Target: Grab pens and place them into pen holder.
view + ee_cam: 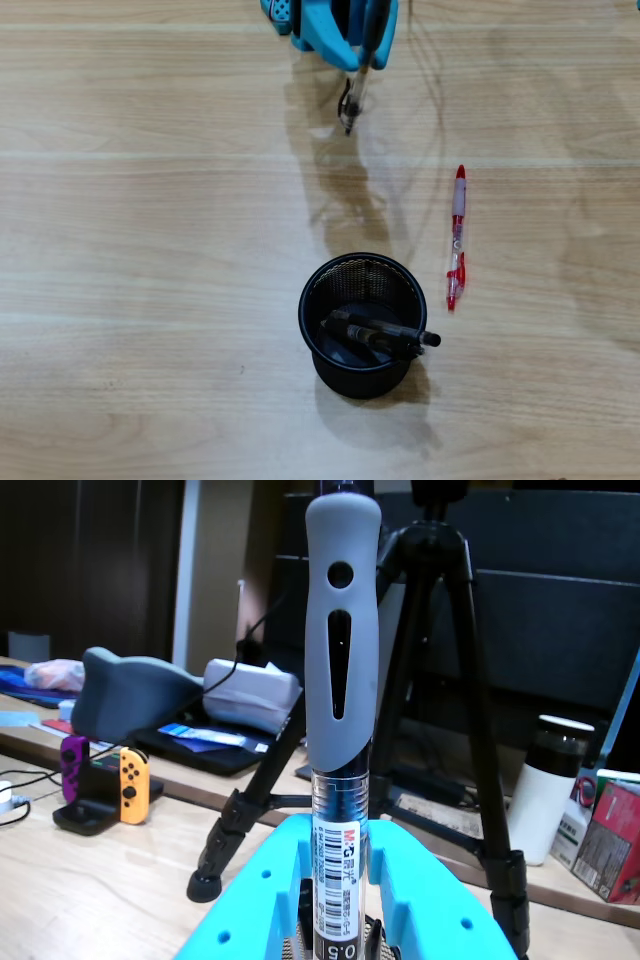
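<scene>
My blue gripper (362, 40) is at the top edge of the overhead view, shut on a black pen (352, 98) with a grey grip, whose tip hangs free above the table. In the wrist view the same pen (340, 680) stands upright between the blue jaws (340, 920). A black mesh pen holder (362, 323) stands lower centre and holds a couple of black pens (385, 338). A red pen (457, 240) lies on the table to the right of the holder, apart from it.
The wooden table (150, 250) surrounds the holder. In the wrist view a black tripod (480, 740), a white cup (548, 790), a red box (612, 840) and game controllers (105, 785) sit beyond the gripper.
</scene>
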